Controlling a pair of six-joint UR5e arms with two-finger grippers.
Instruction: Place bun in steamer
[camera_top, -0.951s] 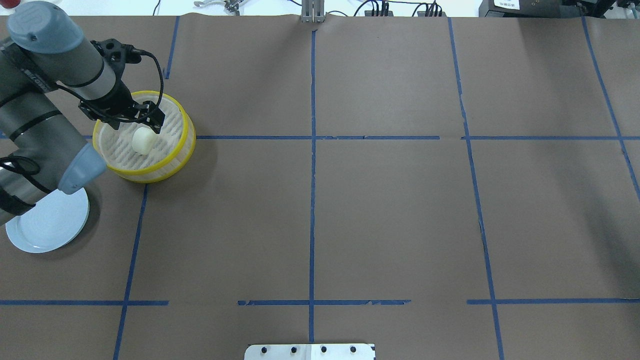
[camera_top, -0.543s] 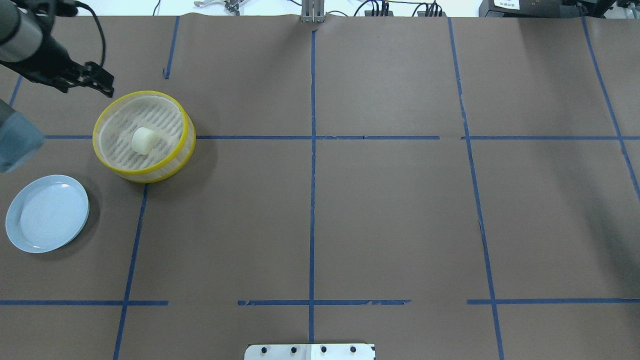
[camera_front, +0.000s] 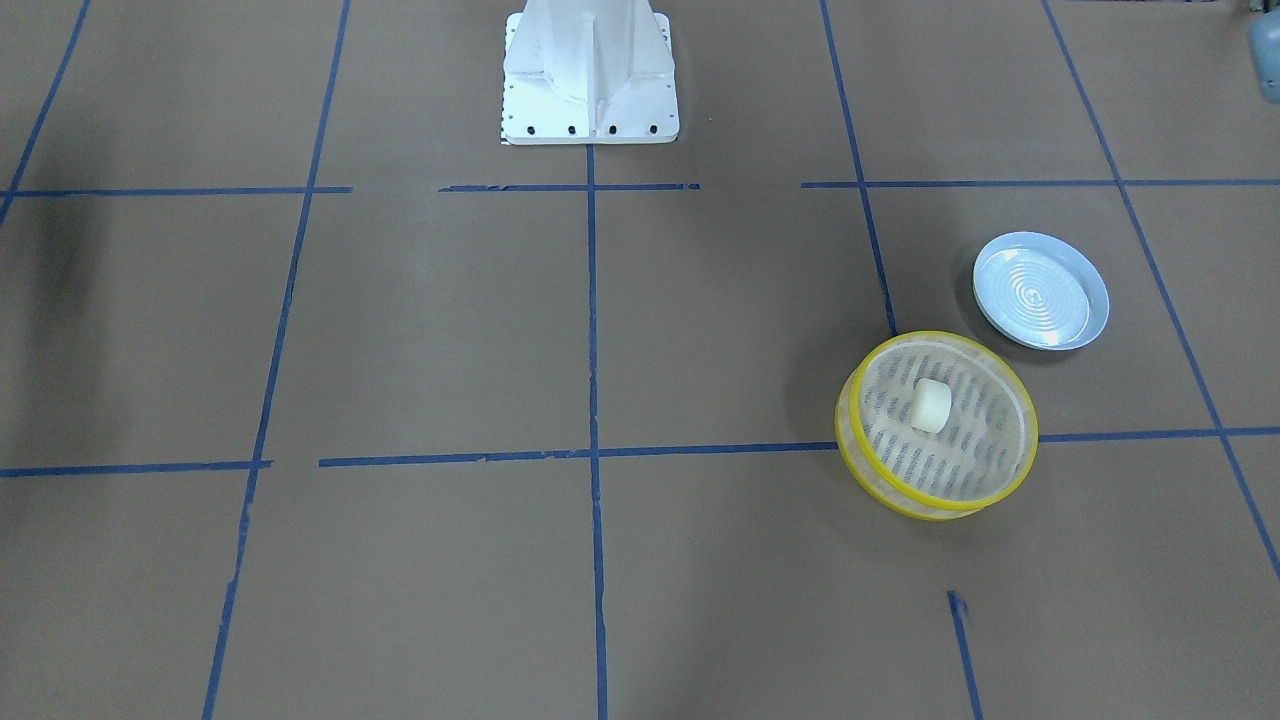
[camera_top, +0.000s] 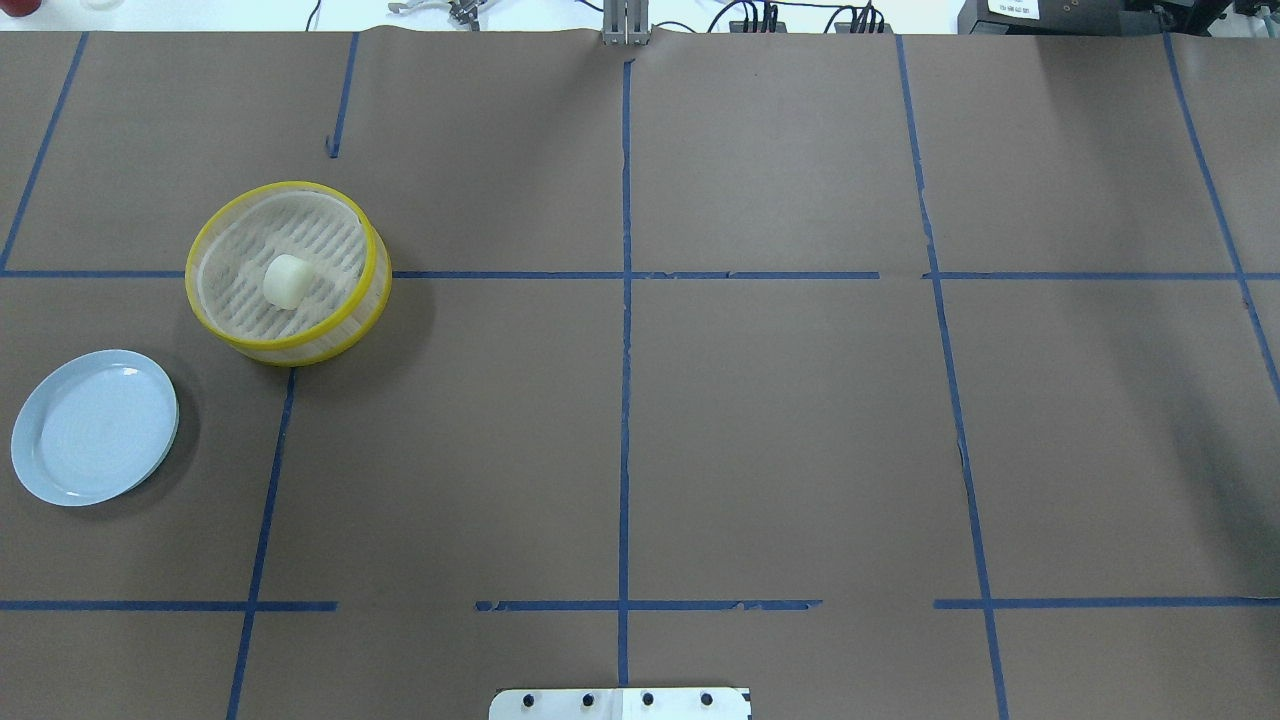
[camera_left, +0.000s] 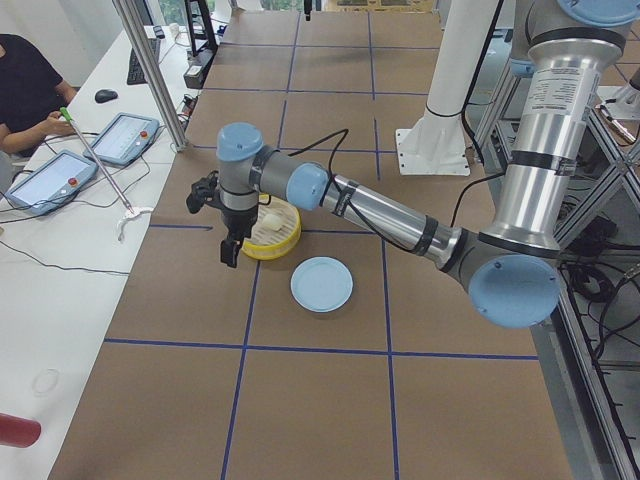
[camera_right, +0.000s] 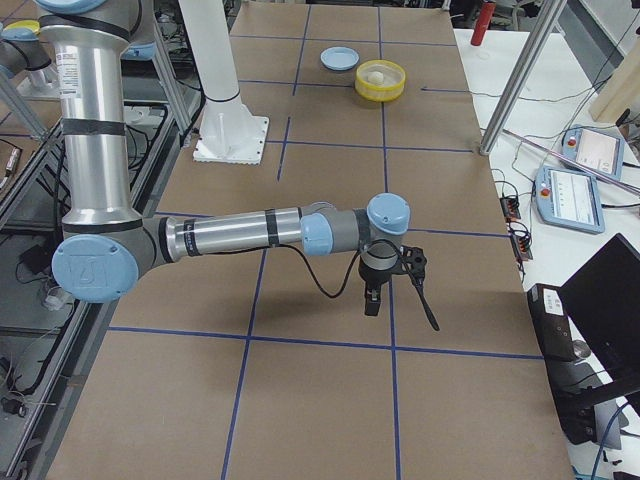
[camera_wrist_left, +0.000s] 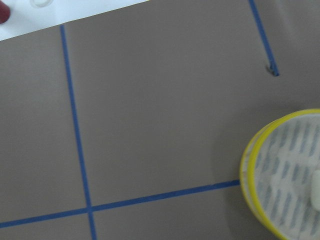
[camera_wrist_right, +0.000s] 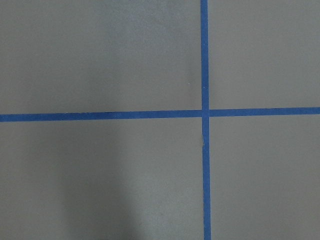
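The left gripper hangs just beside the steamer, on the operators' side of it, seen from the table's left end; whether its jaws are parted cannot be told from here. The bun lies inside the basket, and a pale blue plate sits near it. From the right end, the right gripper hovers over bare table, well apart from the steamer, its grip likewise unreadable. Facing the robot, the cream, rounded bun rests mid-floor on the pale slotted base, ringed by bright yellow rims and translucent beige sides, with the plate close by but apart. Wide brown paper, crossed by blue tape lines, lies open on every side. Overhead, the left arm that stood at the upper-left edge half a second ago has left the view; the bun and steamer have not shifted. The left wrist camera catches the steamer's rim at its lower right; the right wrist camera shows only paper and tape.
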